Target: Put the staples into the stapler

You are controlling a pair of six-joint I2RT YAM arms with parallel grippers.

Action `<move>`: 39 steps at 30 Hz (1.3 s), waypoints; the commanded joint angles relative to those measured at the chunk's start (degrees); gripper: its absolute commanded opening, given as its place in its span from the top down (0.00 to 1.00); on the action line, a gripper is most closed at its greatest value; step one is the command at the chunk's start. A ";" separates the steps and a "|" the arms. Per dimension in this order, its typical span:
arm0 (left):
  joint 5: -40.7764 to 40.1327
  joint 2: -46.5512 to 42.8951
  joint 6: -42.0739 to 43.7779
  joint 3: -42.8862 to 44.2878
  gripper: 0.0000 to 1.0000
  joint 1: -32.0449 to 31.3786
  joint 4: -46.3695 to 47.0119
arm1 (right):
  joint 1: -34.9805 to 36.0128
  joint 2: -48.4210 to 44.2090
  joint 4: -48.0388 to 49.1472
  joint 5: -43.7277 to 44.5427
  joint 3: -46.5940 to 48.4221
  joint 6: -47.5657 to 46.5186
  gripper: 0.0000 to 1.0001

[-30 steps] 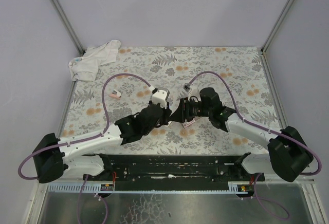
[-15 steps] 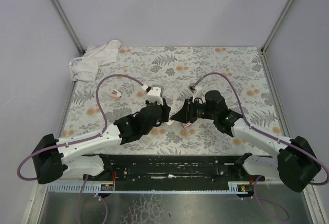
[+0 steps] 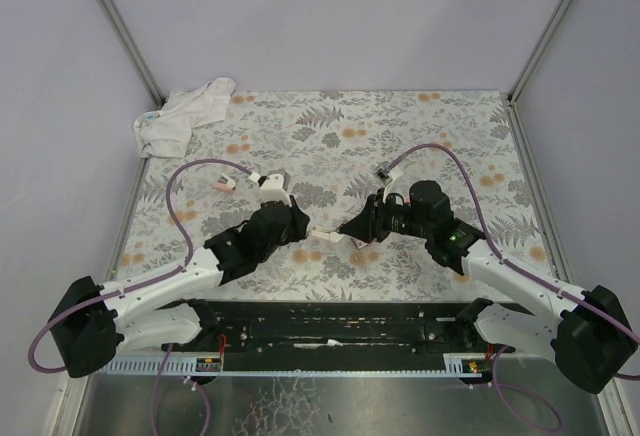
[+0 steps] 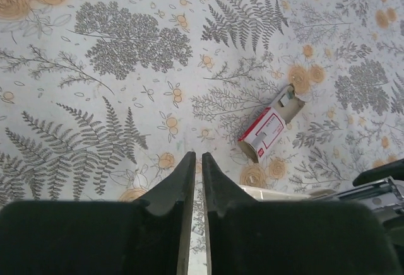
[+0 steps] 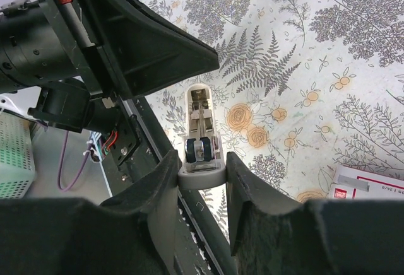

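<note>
The right gripper clamps the cream stapler; the left gripper is pinched together, empty. The staple box lies near on the cloth (end flap open): best hold the stapler level.

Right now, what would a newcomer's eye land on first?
Mid-table, the right gripper clamps a pale stapler, aimed at the shut left gripper. The red-and-white staple box lies just beside them on the fern-print cloth, one end open. A crumpled white rag sits in the far left corner.
</note>
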 commanded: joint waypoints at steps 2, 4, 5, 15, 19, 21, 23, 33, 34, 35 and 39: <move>1.59 -2.79 -2.11 -0.33 0.86 0.14 1.62 | 0.10 -0.96 2.21 -0.44 -0.05 -1.85 1.00; -0.23 -4.01 -3.98 -0.06 0.74 0.24 0.07 | 0.14 -1.78 3.25 -0.41 -0.96 -2.24 1.00; -1.59 -4.75 -5.61 0.14 0.67 0.41 -1.47 | 0.15 -2.29 4.13 -0.19 -1.66 -2.43 1.00; 11.18 -15.59 -19.24 -5.54 0.23 10.77 -3.25 | 0.22 -4.47 22.37 14.03 -10.19 -4.81 1.00; 15.03 -16.56 -18.01 -5.24 0.22 13.72 -4.21 | 0.23 5.07 30.52 19.62 -8.74 -5.85 1.00; 15.20 -16.40 -16.59 -4.48 0.21 14.41 -5.91 | 0.32 10.14 33.47 21.66 -6.84 -7.05 1.00; 15.28 -16.27 -15.28 -3.89 0.21 15.20 -7.68 | 0.47 15.15 35.64 22.95 -4.50 -7.96 1.00; 14.15 -18.57 -11.37 -3.44 0.21 16.95 -12.82 | 1.18 32.51 44.02 27.02 1.43 -11.84 1.00; 14.24 -18.43 -11.19 -3.36 0.21 17.07 -13.04 | 1.18 33.75 44.94 27.22 1.82 -11.98 1.00; 14.44 -18.20 -11.00 -3.26 0.21 17.15 -13.20 | 1.22 35.42 45.91 27.46 2.11 -11.99 1.00; 14.73 -17.40 -10.41 -2.79 0.21 17.32 -13.43 | 1.52 39.80 48.12 28.11 2.88 -12.21 1.00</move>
